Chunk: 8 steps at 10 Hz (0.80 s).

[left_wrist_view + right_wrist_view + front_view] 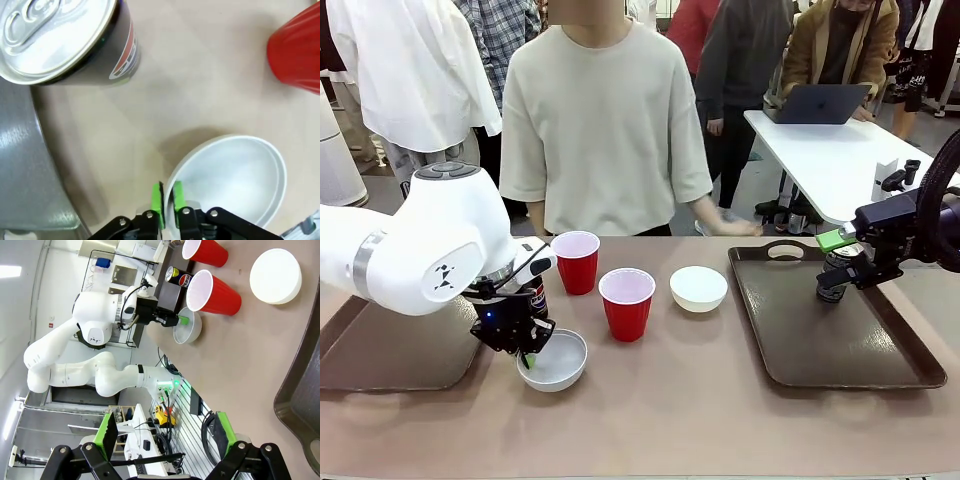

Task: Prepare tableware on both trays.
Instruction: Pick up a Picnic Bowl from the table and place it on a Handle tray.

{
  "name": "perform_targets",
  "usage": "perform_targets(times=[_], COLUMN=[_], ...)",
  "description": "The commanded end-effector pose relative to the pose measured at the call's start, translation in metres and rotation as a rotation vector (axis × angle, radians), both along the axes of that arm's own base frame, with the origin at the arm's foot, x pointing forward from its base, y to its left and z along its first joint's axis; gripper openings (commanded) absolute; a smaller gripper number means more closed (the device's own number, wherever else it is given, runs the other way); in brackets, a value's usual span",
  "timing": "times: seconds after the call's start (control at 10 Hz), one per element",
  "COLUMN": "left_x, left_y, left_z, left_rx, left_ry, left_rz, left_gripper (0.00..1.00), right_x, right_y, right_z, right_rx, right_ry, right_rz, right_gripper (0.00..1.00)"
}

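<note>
LEFT ARM TAKES A BOWL. The left tray (380,350) lay bare where my arm did not hide it. The right tray (840,340) carried one dark can (830,290), upright near its far rim. Everything else sat between them on the counter (720,410), with a person (600,120) standing at the far side.

I judged the step in hand to be moving the near bowl (235,175) to the left tray. My left hand (167,197) was pinched narrow on the bowl's rim, one green pad inside and one outside. The bowl rested on the counter, just beside that tray's corner.

The next move, as I read it, called for a level lift, since a rim grip lets a shallow bowl tilt. It also called for a path over the tray's raised rim that kept clear of the Pepsi can (75,45) close by.

My right hand (165,422) stood wide open near the dark can, with nothing between its pads.

Both bowls were empty: the near one, and the far bowl (699,288) close to the right tray. The near red cup (627,303) and the far red cup (577,262) stood upright at mid-counter, showing only white insides. The Pepsi can's tab lay flat and its lid was unopened.
</note>
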State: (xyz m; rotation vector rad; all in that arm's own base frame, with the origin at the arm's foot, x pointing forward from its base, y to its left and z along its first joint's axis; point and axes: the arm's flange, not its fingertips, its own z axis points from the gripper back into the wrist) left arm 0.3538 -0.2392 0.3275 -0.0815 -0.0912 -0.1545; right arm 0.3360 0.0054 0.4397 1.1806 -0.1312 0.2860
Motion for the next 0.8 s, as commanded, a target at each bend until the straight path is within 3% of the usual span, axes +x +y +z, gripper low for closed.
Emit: perform_targets(times=[0.0,0.1,0.3,0.5,0.7], left_x=[-0.002,-0.001,0.001,0.001,0.014], left_y=[0.002,0.005,0.022,0.049,0.072], left_z=[0.007,0.012,0.065,0.126,0.159], left_rx=[0.001,0.035,-0.025,-0.057,-0.096], left_ry=[0.04,0.084,0.155,0.129,0.086], left_rz=[0.017,0.044,0.076,0.056,0.094], left_gripper=[0.0,0.0,0.0,0.0,0.0], right_x=[0.0,0.0,0.0,0.0,0.0], right_y=[0.001,0.001,0.001,0.001,0.001], right_z=[-0.001,-0.001,-0.001,-0.001,-0.001], right_rx=[0.021,0.021,0.021,0.021,0.021], right_ry=[-0.006,-0.006,-0.006,-0.006,-0.006], right_rz=[0.001,0.001,0.001,0.001,0.001], right_gripper=[1.0,1.0,1.0,1.0,1.0])
